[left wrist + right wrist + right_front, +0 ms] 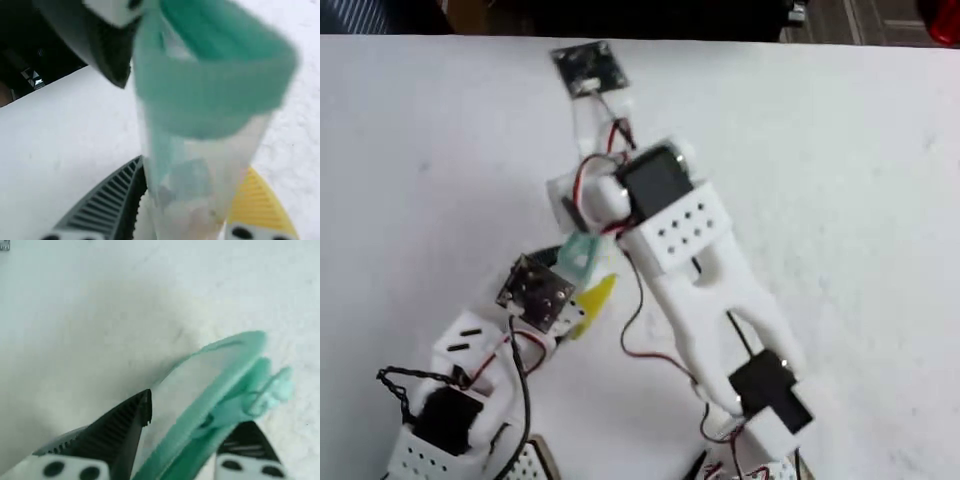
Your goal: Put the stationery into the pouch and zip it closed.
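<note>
My left gripper (pixel 195 170) is clamped on the clear plastic pouch with a teal zip band (pixel 215 85), its grey ribbed finger and its yellow one pressing the film from either side. That holds the pouch up off the white table (pixel 840 150), between the two arms. My right gripper (pixel 195 415) stands partly open, with the teal band running between its black jaws. One jaw is close against the band and the other is apart from the film. The teal slider tab (pixel 272 390) juts out just past that nearer jaw. I cannot tell whether the stationery is inside. I judge the step to be the zipping. To do it well I would hold firm with the left so the band stays taut and straight, then close the right on the slider tab itself, not on the film. I would draw the tab along the line of the band, not across it. If the pouch starts to twist or buckle, I should ease off and realign.
</note>
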